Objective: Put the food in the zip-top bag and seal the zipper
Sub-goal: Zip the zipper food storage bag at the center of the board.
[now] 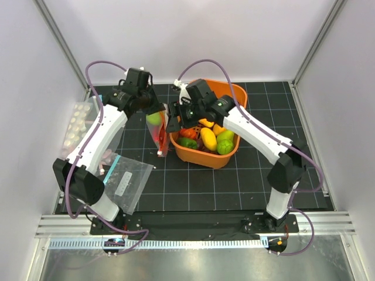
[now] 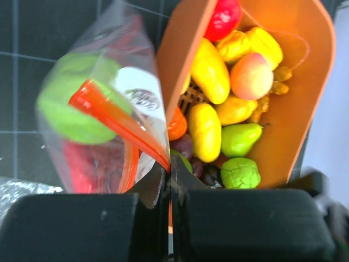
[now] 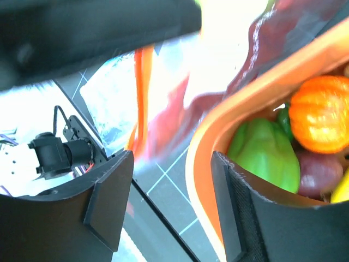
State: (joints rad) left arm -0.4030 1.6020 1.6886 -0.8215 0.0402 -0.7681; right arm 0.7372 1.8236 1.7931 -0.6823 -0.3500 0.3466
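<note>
The black grid mat (image 1: pixel 234 187) is covering the table. The L arm (image 1: pixel 96 137) is reaching to the far middle, and the R arm (image 1: pixel 258 134) is leaning in from the right toward it.

An orange bin (image 1: pixel 214 159) is sitting at centre w/ yellow, orange and dark-green toy produce piled inside. The bag (image 1: pixel 158 132) is hanging just left of the bin, against its left wall in the L wrist view (image 2: pixel 109 109). A flat bag (image 1: pixel 126 181) w/ teal strip is lying near left, well apart from both.

The L gripper (image 2: pixel 170 174) is pinching the bag by its zipper (image 2: pixel 120 123), fingers pressed together on the strip. Can't tell whether the strip is sealed along its length.

The R gripper (image 3: pixel 172 158) is hanging w/ fingers spread and nothing between the pads. In its wrist view the bin's left rim is showing in the gap and the bag is beyond it.

The fruit (image 2: pixel 71 103) is sitting inside the bag, up by the mouth. The lobster (image 2: pixel 87 166) is lying inside too, beneath the fruit, showing only as a red blur through the plastic.
</note>
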